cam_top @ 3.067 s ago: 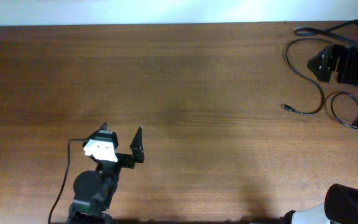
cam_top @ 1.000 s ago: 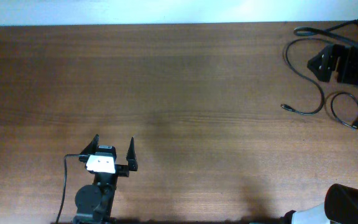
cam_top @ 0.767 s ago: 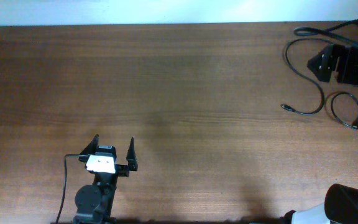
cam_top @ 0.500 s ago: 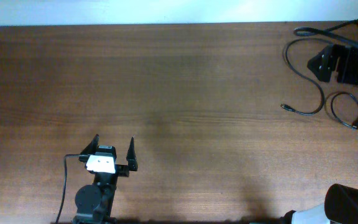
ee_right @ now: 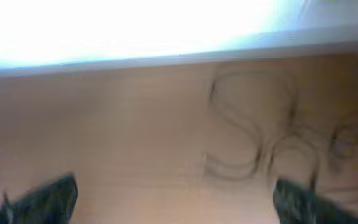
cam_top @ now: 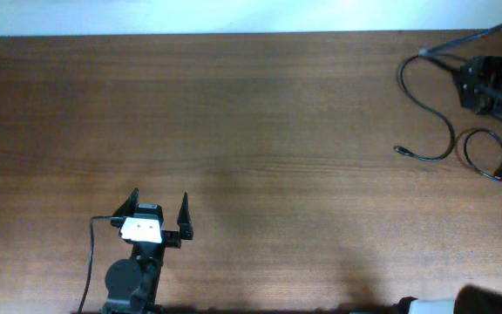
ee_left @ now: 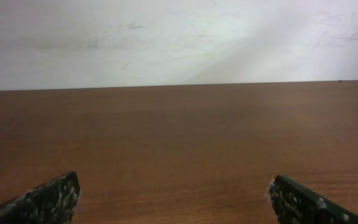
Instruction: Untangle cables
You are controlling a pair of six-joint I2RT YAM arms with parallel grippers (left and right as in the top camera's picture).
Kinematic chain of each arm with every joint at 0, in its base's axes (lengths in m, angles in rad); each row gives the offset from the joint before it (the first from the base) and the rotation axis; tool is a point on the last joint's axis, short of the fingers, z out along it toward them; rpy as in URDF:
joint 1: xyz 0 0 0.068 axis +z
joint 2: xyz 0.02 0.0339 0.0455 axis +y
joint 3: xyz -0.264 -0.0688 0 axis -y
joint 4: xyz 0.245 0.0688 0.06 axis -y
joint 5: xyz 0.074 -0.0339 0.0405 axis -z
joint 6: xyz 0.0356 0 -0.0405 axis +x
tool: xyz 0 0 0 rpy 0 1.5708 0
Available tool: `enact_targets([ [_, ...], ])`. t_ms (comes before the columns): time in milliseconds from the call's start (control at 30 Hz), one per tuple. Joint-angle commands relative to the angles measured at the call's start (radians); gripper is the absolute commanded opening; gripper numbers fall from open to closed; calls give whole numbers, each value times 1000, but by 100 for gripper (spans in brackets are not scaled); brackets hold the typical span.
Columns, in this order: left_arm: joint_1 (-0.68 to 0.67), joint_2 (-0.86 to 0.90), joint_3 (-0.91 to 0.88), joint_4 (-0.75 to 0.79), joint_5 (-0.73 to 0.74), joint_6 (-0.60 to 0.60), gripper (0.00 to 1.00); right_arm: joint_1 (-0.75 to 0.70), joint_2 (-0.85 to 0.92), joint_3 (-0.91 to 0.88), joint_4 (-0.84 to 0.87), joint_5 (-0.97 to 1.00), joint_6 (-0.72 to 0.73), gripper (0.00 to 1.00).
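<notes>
1. Cables (cam_top: 451,135) lie at the far right end of the bench (cam_top: 260,113). One strand curves round to a small plug (cam_top: 401,151), a loop sits just beside it, and more cord runs off the bench's right edge.
2. The strands look loosely spread, but they pass close to the dark blurred right claw at that same end. I cannot tell whether any of them cross or knot.
3. Left claw (cam_top: 159,196) hovers near the bench's front edge, left of the middle and well apart from the cables. Its fingers are spread wide with nothing between them.
4. Right claw (ee_right: 176,199) shows in the overhead view and in its own wrist view, its fingers also wide apart and empty. The cables lie ahead of it toward the bench's back edge, untouched.
5. By my judgement the untangling has hardly begun. Every strand has yet to be picked up, drawn apart and laid down separately.
</notes>
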Motion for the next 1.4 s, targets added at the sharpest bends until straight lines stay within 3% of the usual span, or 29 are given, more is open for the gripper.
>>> enact_targets([
  [0,7,-6,-5,-2,4,-6,99,5,-197,-307,226,21,-10,99],
  [67,7,-6,-5,-2,4,-6,99,5,-385,-696,491,20,-10,99],
  [133,7,-6,-5,-2,4,-6,99,4,-497,-961,731,-8,-10,99],
  [333,7,-6,-5,-2,4,-6,99,4,-801,-1518,1261,-17,-10,99],
  [567,7,-6,-5,-2,4,-6,99,4,-1075,-1901,1629,-75,-6,99],
  [767,7,-6,-5,-2,4,-6,99,2,-1255,-2177,1835,-81,25,99],
  [900,7,-6,-5,-2,4,-6,99,2,-1366,-2191,1721,-76,24,99],
  [1067,7,-6,-5,-2,4,-6,99,2,-1506,-2191,1347,-34,24,99],
  [1367,7,-6,-5,-2,4,-6,99,2,-1506,-2191,1331,-32,25,99],
])
